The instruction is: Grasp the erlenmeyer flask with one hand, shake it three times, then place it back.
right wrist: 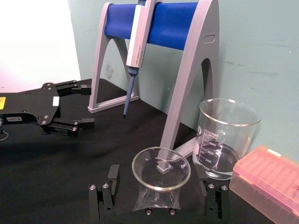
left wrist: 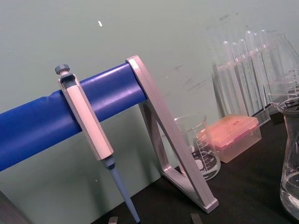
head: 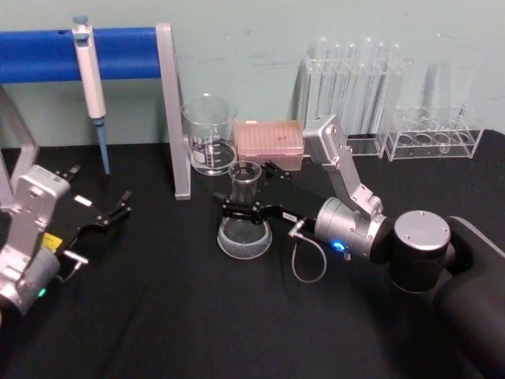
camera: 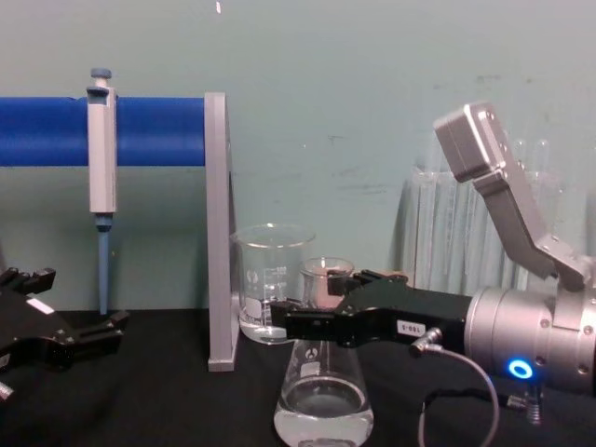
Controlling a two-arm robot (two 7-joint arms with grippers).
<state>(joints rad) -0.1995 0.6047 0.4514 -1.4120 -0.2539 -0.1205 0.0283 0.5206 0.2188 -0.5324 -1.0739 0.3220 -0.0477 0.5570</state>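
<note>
The erlenmeyer flask (head: 245,229) stands upright on the black table with a little clear liquid in its base. It also shows in the chest view (camera: 323,400), the right wrist view (right wrist: 161,175) and at the edge of the left wrist view (left wrist: 292,182). My right gripper (head: 247,189), the hand with the silver wrist, reaches in from the right. It is open, with one finger on each side of the flask's neck and a gap on both sides (right wrist: 160,200). My left gripper (head: 118,207) rests open at the table's left, apart from the flask.
A glass beaker (head: 210,134) and a pink tip box (head: 270,140) stand just behind the flask. A pipette (head: 89,79) hangs on the blue-barred stand (head: 175,118) at the back left. Test tube racks (head: 355,87) line the back right.
</note>
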